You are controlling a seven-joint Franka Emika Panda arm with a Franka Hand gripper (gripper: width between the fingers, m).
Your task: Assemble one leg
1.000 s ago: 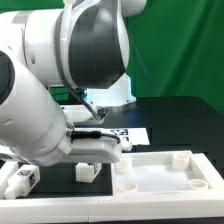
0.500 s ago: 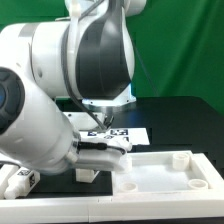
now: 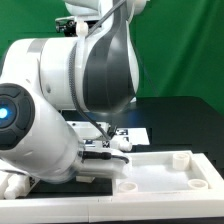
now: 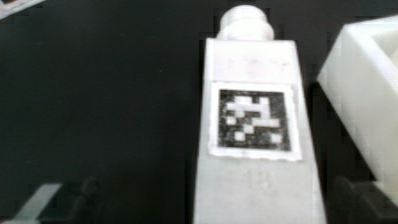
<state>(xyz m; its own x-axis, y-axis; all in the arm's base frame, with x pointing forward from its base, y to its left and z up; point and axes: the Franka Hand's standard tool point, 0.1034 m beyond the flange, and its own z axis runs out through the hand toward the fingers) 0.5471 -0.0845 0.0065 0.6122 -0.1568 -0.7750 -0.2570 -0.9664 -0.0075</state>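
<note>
The leg [image 4: 249,120] lies flat on the black table [image 3: 190,115], just beside the tray [image 4: 365,70] but apart from it, with a dark strip of tabletop showing between the two. In the wrist view it runs lengthwise straight under the camera, tag face up. That is probably deliberate: a part centred and squared like this lets the fingers come down on its two long sides. It is a squared bar of smooth, matt white plastic. A black-and-white square tag sits on its upper face, and one end narrows to a rounded stub, which I judge to be the end meant to seat in the tray. The gripper [image 3: 103,158] hangs low over the leg at the exterior view's near left of the tray. Only dim grey smudges show at the edges of the wrist view, but the jaws are plainly apart and do not touch the leg. The tray is a broad, shallow, white moulded piece with a raised rim and round bosses at its corners. It lies at the exterior view's near right, within short reach for the fitting. Farther back the marker board [image 3: 135,132] rests flat on the table. The arm's glossy white and grey shells fill the exterior view's left and hide most of the leg there.
</note>
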